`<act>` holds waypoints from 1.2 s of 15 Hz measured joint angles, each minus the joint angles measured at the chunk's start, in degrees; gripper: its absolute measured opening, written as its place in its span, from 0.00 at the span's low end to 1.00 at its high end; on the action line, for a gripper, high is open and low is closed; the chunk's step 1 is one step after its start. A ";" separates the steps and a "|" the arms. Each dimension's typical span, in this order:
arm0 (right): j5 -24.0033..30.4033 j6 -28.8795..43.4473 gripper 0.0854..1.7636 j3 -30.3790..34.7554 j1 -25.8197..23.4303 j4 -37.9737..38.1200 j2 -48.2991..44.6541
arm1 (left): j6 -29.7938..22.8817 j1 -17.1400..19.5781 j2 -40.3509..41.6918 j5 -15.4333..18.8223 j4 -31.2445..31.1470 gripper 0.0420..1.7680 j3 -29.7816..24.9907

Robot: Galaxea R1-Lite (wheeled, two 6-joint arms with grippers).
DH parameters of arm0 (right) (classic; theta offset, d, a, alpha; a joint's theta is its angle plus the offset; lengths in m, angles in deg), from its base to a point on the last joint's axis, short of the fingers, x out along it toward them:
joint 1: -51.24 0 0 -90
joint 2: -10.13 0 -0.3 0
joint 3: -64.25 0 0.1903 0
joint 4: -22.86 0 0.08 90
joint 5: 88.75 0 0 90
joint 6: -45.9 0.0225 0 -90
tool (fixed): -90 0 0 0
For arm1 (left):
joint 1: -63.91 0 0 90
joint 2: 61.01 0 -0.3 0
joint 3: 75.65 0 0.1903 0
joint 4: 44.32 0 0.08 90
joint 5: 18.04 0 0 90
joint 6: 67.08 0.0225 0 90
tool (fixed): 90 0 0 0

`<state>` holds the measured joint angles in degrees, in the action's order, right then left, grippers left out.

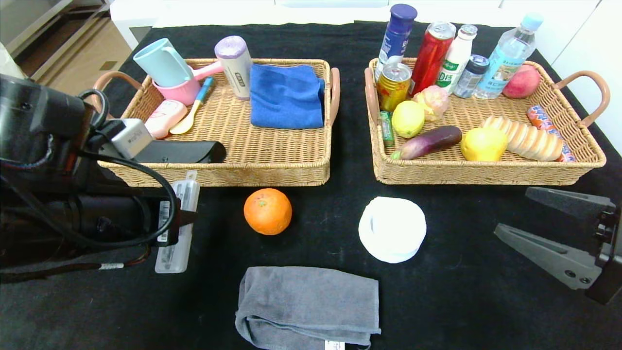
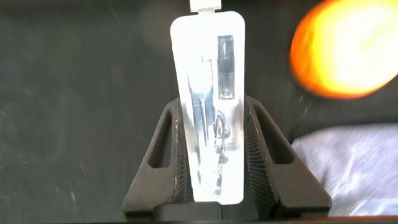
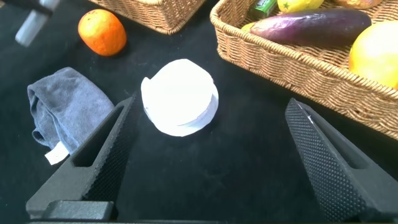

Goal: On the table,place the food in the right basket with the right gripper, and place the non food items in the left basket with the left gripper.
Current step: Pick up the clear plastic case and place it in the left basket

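The left gripper (image 2: 214, 155) is closed on the clear plastic case (image 1: 177, 226), both fingers (image 2: 177, 155) pressing its long sides, just in front of the left basket (image 1: 252, 167); the bulky arm hides part of the case in the head view. The right gripper (image 1: 529, 218) hangs with its jaws spread wide and holding nothing, near the right basket (image 1: 486, 172), cut off at the frame edge. The orange (image 1: 267, 211), white roll (image 1: 392, 229) and grey towel (image 1: 308, 306) lie apart on the table (image 1: 461, 291), with bare cloth between them. The pear (image 1: 483, 144) and bread loaf (image 1: 527, 138) sit in the right basket.

Matt black cloth table (image 1: 461, 291), woven wicker baskets (image 1: 252, 165), clear glossy plastic case (image 2: 210, 106).
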<state>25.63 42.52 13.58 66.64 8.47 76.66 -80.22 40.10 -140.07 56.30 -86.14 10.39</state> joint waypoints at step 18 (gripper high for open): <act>-0.02 0.01 0.97 -0.11 -0.13 -0.02 -0.37 | 0.02 6.34 -12.97 -1.07 30.03 0.34 14.69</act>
<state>25.61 42.53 13.47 66.50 8.44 76.30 -80.20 46.44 -153.04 55.23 -56.12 25.08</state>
